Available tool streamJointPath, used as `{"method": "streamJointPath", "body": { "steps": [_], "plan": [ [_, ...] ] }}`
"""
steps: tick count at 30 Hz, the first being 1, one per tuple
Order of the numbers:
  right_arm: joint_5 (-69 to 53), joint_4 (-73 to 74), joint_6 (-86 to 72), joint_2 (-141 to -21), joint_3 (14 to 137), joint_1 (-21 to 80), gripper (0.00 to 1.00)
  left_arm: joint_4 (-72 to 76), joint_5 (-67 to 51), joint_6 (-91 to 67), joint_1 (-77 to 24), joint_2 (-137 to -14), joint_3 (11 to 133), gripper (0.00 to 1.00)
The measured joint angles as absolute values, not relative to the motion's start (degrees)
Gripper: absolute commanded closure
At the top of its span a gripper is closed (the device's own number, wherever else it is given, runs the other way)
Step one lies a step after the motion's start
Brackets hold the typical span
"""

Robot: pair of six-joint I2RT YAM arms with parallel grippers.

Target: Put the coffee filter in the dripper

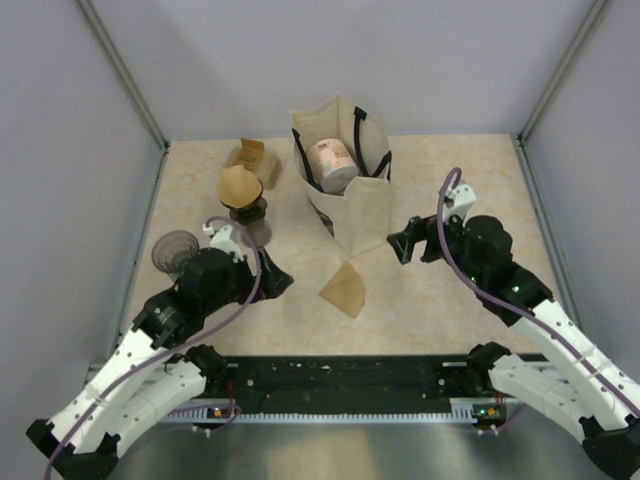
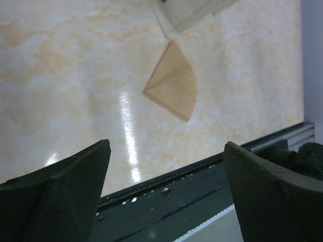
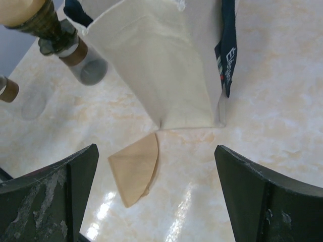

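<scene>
Coffee filter (image 1: 345,290): tan folded wedge, flat on table (image 1: 420,310) just in front of canvas bag (image 1: 355,205), tip at bag's near corner, touching or only just beside, cannot tell. Held by neither arm. Left gripper (image 2: 166,147) in front-left of bag, fingers spread wide, nothing between, aimed at wedge from that side. Right gripper (image 3: 156,150) just right of bag's near corner, likewise gaping and empty, looking down on wedge and bag front. Inside bag, a pale pink roll (image 1: 330,160). Just left of bag, a dark glass stand (image 1: 252,222) already topped by a tan cone (image 1: 238,188). Well left of bag and nearer than the stand, an empty smoky glass funnel, by judgement the dripper (image 1: 175,250). Behind-left of bag, small cardboard box (image 1: 250,155). Step in hand, as judged: pick-up not yet made. To do well: use left gripper, nearer the dripper. Narrow the fingers before descent. Go for the curved edge away from bag, slight lift and shadow hinted there in right wrist view. Pinch across that edge rather than pressing paper flat on the glossy top. Lift straight, clear of bag corner, no dragging. Carry point down, seat inside the funnel, let go only once settled. Risk: thin paper sliding or creasing.
</scene>
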State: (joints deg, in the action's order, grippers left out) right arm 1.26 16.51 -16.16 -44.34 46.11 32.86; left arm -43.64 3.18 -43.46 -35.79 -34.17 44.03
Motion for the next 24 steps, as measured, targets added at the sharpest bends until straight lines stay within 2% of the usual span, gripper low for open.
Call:
{"method": "streamJointPath", "body": {
  "steps": [5,14,17,24],
  "plan": [
    [-1.6,16.7,-18.8,-44.9,42.3,32.9,0.01,-31.3,-5.8,-43.2,-36.3,-43.9,41.6,0.01],
    [-3.3,12.6,-28.1,-48.2,34.9,32.9,0.03,-16.2,-10.1,-45.5,-38.3,-69.0,41.5,0.03],
    [-4.6,9.6,-31.3,-50.6,31.8,32.9,0.04,-14.9,-9.7,-45.8,-39.2,-74.3,41.5,0.07],
    [-8.7,-2.4,-37.5,-60.6,26.8,32.9,0.09,-12.9,-9.0,-45.8,-39.6,-81.7,41.6,0.24]
  ]
}}
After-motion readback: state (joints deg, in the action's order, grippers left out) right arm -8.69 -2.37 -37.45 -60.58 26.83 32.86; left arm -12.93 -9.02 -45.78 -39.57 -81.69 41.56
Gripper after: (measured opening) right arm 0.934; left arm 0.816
